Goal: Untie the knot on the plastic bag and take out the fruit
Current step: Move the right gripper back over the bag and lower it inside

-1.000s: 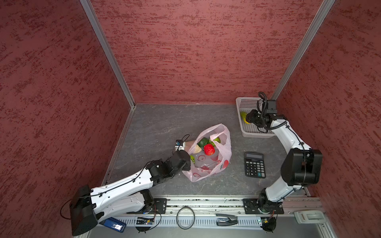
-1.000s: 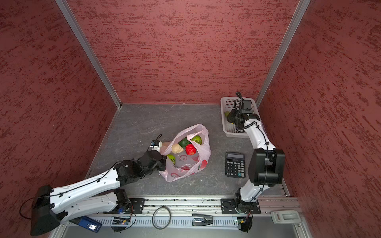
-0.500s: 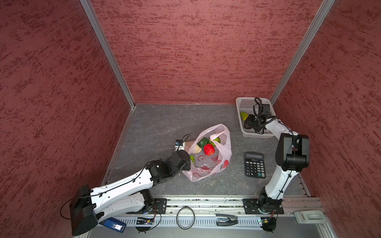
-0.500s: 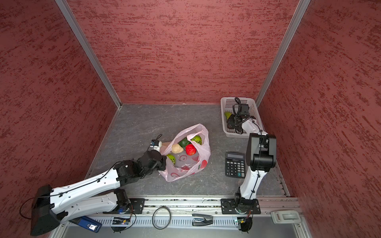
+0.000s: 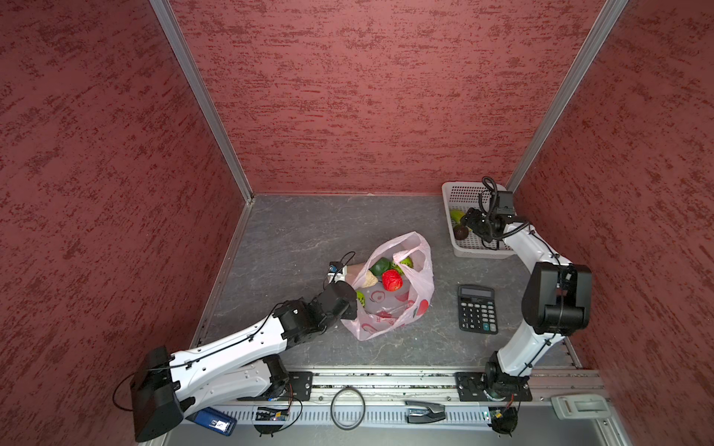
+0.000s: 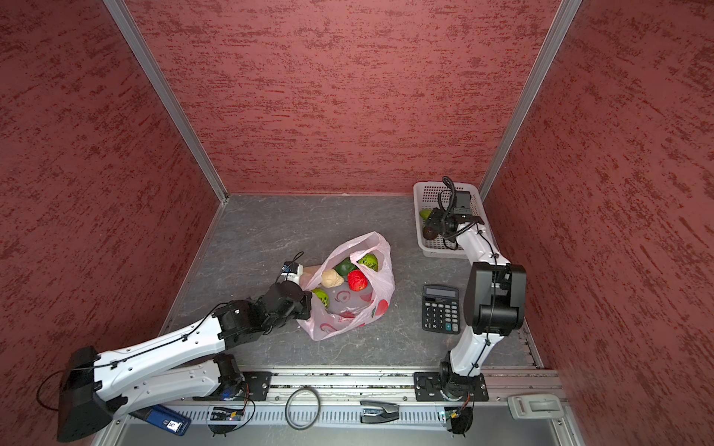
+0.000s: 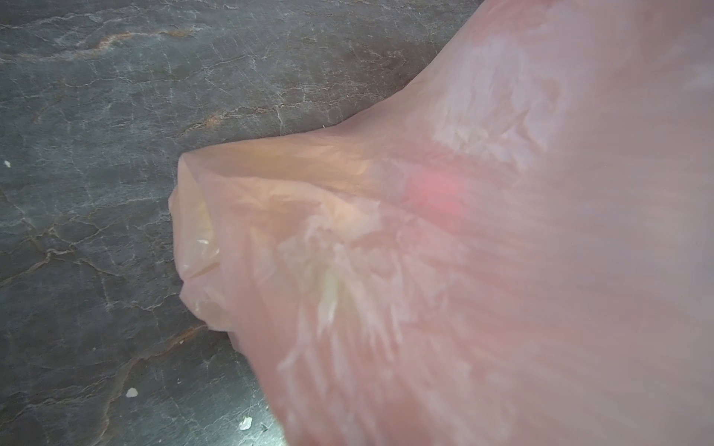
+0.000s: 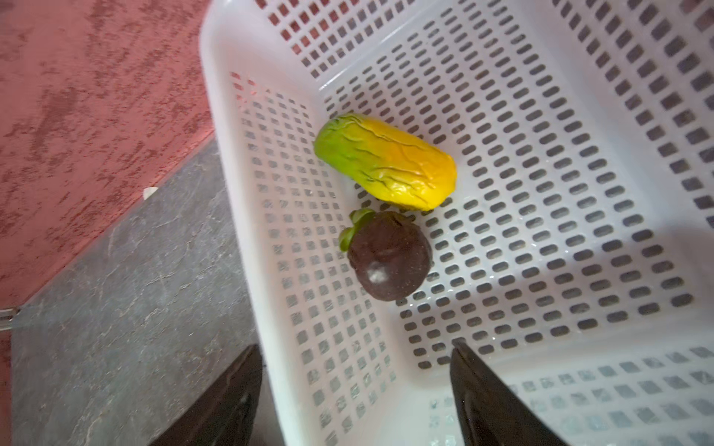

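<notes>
Translucent pale pink plastic bag [image 5: 386, 316]: centre of grey tabletop [image 5: 293, 239], mouth open, 5 toy fruit pieces [image 5: 391, 279] inside. Left gripper [image 5: 352, 303]: clenched on bag's edge. Right gripper [image 8: 355, 345]: released, empty, over white perforated plastic basket [image 8: 232, 96] containing 1 yellow-green piece [image 8: 386, 162], 1 dark purple piece [image 8: 388, 256].

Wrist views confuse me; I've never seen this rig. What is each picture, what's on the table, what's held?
This is a two-armed robot with pincer grippers on a grey table. Both top views look down from overhead; each wrist view looks along one gripper. The left gripper is shut, apparently pinching the plastic bag, which fills its wrist view. Fruit lies in the open bag. The right gripper is open and empty over the white basket, which holds a yellow-green piece and a dark purple piece. A calculator lies nearby.
</notes>
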